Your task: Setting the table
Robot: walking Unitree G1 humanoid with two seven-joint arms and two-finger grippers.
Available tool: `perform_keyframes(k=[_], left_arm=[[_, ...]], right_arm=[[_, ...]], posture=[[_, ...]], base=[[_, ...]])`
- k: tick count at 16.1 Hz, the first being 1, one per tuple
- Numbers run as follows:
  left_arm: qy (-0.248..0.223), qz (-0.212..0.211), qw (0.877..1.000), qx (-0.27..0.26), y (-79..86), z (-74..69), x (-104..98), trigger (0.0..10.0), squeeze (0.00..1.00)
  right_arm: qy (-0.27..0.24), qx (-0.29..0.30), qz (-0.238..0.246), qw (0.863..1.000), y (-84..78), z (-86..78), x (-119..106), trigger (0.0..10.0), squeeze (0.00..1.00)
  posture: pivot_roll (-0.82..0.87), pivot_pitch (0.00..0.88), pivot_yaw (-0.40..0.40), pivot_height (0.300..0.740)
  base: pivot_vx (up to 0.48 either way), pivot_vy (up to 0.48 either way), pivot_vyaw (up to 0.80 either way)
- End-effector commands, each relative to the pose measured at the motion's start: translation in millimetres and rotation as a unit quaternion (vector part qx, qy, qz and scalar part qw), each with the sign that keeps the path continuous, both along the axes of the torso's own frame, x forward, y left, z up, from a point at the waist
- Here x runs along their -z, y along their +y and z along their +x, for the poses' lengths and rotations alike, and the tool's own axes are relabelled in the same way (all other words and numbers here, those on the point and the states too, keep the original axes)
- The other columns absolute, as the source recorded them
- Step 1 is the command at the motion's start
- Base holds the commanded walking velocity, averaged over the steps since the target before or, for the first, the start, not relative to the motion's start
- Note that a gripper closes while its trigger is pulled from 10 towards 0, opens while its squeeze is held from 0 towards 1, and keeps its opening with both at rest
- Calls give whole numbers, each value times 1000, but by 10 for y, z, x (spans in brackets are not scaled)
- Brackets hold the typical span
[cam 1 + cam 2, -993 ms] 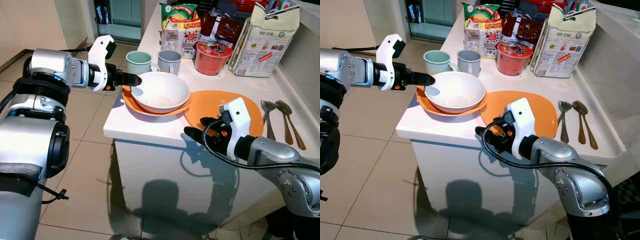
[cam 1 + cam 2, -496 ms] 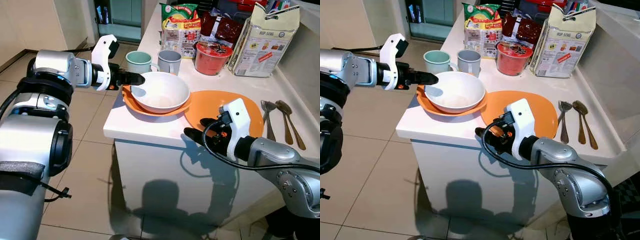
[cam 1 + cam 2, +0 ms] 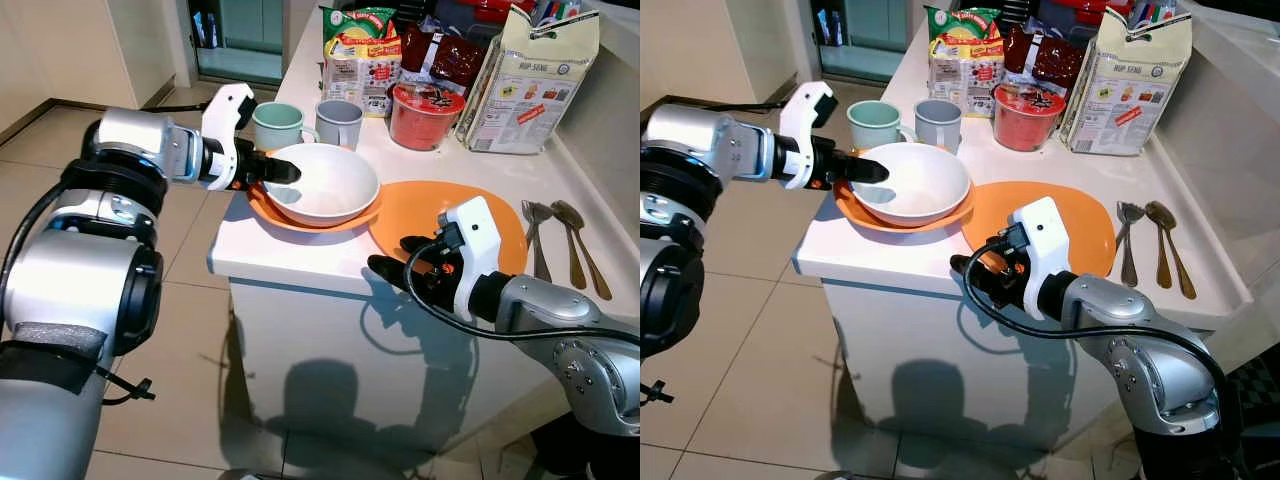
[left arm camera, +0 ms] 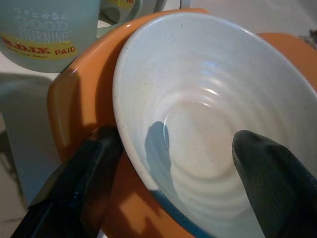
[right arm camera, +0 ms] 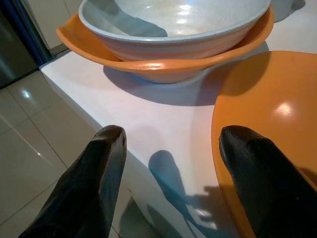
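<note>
The left hand [image 3: 283, 172] stood open astride the white bowl's [image 3: 322, 184] near rim, left of centre, one finger inside, one outside. The bowl sat in an orange dish [image 3: 262, 203] on the worktop [image 3: 300, 255]. A firm, level pinch would suit; the right hand [image 3: 400, 262] gaped empty by the orange plate [image 3: 500, 215].

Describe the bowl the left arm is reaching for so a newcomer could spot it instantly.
On the white counter, near its left front corner, sits an orange dish. The white bowl rests in it, the left gripper at its rim. It is the only white, deep vessel among orange plates and mugs.
</note>
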State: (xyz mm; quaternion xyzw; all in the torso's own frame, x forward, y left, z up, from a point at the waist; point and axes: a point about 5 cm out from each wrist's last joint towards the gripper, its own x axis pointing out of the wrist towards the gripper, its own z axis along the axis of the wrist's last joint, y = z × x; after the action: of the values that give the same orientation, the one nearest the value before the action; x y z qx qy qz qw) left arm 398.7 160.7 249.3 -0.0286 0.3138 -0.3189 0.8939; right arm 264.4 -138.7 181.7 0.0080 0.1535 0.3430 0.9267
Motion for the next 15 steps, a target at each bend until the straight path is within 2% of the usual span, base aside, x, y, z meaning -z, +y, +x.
perform_keyframes(k=[1,5,6,7,9,15], left_arm=[[11,21,1000,9,-40,-6,79,10000,0],[16,32,999,22,-103,-13,144,10000,0],[15,31,999,21,-105,-11,143,9647,0],[14,30,999,19,-105,-9,141,3843,0],[13,30,999,18,-103,-6,141,0,0],[8,36,999,20,-88,-3,142,0,0]], right_arm=[[-3,-2,-7,1000,-17,-4,-23,10000,0],[-5,-1,-7,1000,-13,-1,-28,10000,0],[-5,0,-7,1000,-15,0,-28,10000,0],[-6,1,-7,1000,-16,1,-28,10000,0],[-6,1,-7,1000,-17,2,-26,10000,0],[-5,3,-8,1000,-18,16,-22,10000,0]], posture=[[17,0,-48,740],[14,0,-45,740],[13,0,-44,740],[14,0,-43,740],[16,0,-45,740],[17,0,-47,740]], base=[[0,0,0],[0,0,0],[0,0,0],[0,0,0],[0,0,0],[0,0,0]])
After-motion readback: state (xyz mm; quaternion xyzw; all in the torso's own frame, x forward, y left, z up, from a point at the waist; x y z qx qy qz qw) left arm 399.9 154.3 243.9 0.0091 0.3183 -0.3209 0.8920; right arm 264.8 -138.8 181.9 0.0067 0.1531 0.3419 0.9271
